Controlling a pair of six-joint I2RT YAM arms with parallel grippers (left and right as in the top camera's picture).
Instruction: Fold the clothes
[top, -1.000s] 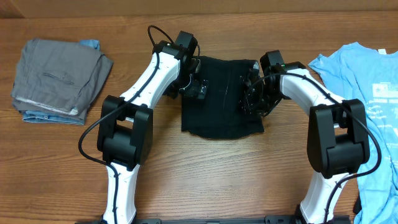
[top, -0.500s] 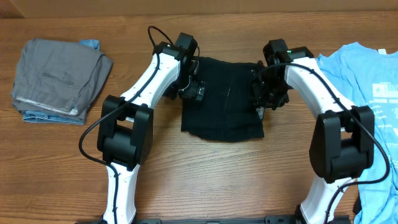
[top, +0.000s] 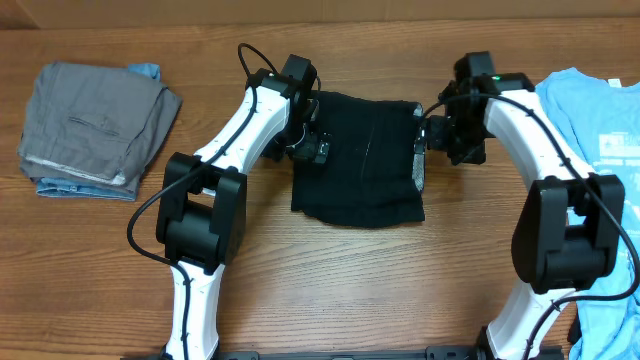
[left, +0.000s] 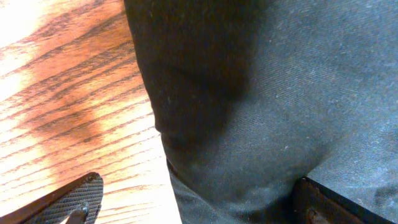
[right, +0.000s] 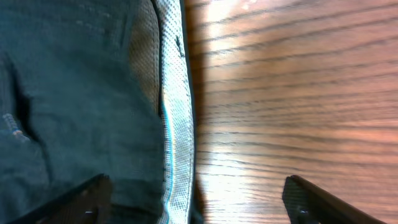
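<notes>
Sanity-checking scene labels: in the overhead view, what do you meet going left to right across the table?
grey folded garment → left pincer → black shirt → right pincer → light blue T-shirt

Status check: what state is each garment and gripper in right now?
Black shirt: folded, lying flat mid-table.
Blue T-shirt: spread out, unfolded, at the right.
Grey garment: folded, at the left.
Left gripper: open, straddling the Black shirt's left edge.
Right gripper: open, straddling its right edge.
</notes>
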